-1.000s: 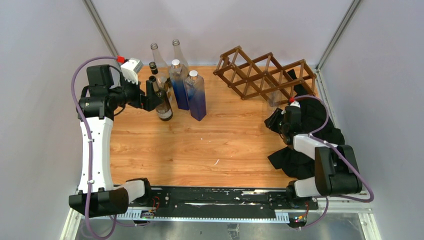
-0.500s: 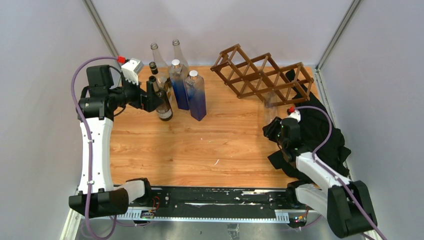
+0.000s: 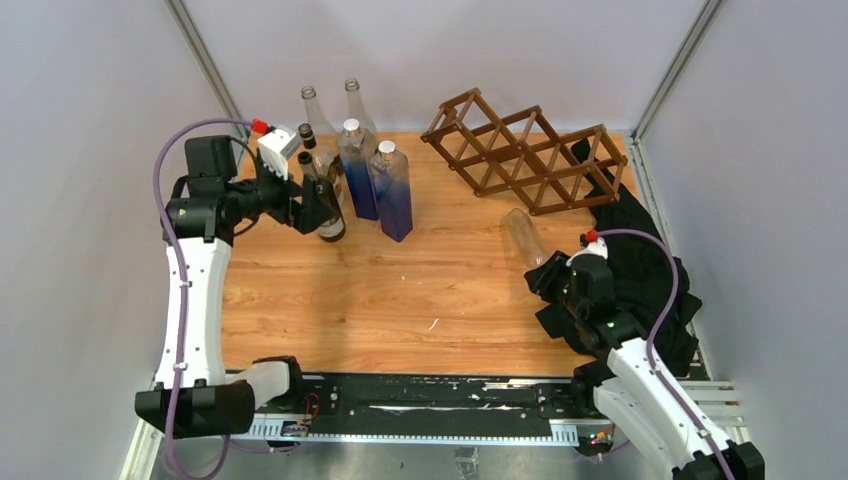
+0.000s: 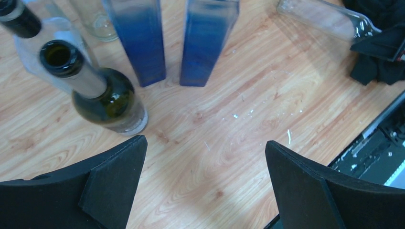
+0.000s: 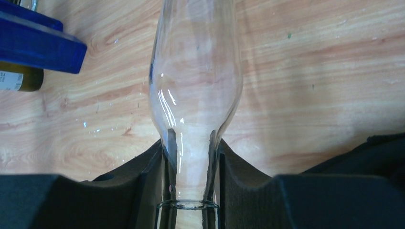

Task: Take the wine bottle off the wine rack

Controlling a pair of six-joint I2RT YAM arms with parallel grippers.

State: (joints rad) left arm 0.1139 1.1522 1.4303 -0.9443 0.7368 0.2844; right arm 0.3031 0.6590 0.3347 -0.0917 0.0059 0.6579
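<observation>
The brown wooden lattice wine rack (image 3: 525, 150) stands at the back right of the table. A clear glass wine bottle (image 3: 524, 236) is outside the rack, in front of it, held nearly level above the wood. My right gripper (image 3: 548, 274) is shut on its neck (image 5: 191, 157), with the body pointing away from me. My left gripper (image 4: 205, 183) is open and empty, close beside a dark green bottle (image 4: 102, 98) at the back left. The clear bottle also shows at the top right of the left wrist view (image 4: 325, 19).
Two blue square bottles (image 3: 393, 190) stand at the back middle. Two clear bottles (image 3: 312, 108) stand behind them and one dark bottle (image 3: 307, 137) stands near the green one. A black cloth (image 3: 640, 270) lies bunched on the right side, under my right arm.
My right gripper has pulled the clear bottle out of the rack and back toward the near edge. The rack shifted slightly. My left gripper moved a little closer to the green bottle.
</observation>
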